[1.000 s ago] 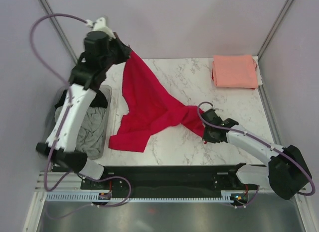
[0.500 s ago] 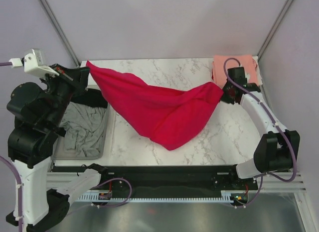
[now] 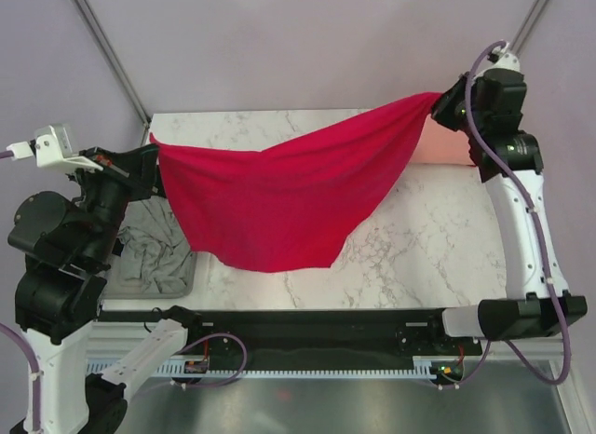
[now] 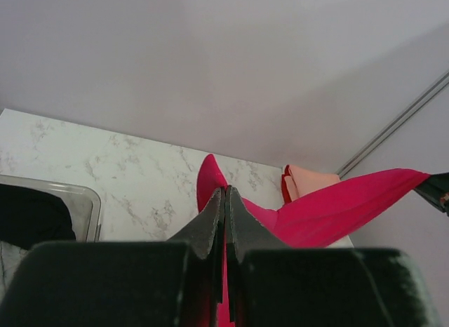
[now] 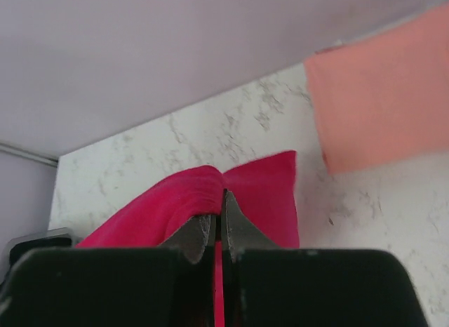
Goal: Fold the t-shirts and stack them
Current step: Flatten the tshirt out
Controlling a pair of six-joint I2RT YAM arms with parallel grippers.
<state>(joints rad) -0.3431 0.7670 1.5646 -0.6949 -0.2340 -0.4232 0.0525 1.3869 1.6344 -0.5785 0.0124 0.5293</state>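
The crimson red t-shirt (image 3: 279, 196) hangs stretched in the air between both grippers, sagging over the marble table. My left gripper (image 3: 152, 147) is shut on its left corner, raised above the bin; the cloth shows between the shut jaws in the left wrist view (image 4: 226, 194). My right gripper (image 3: 440, 101) is shut on its right corner, raised at the far right (image 5: 222, 195). The folded salmon pink t-shirt (image 3: 449, 147) lies at the far right of the table, partly hidden by the red cloth (image 5: 379, 88). A grey t-shirt (image 3: 154, 252) lies in the bin; a black one (image 4: 31, 216) shows beside it.
A clear plastic bin (image 3: 186, 271) stands at the left of the marble table (image 3: 419, 238). Metal frame posts (image 3: 102, 47) and purple walls close in the back corners.
Both arms have lifted and pulled apart; the right gripper has risen to the far right corner. The red t-shirt has gone from a bunched droop to a wide stretched sheet.
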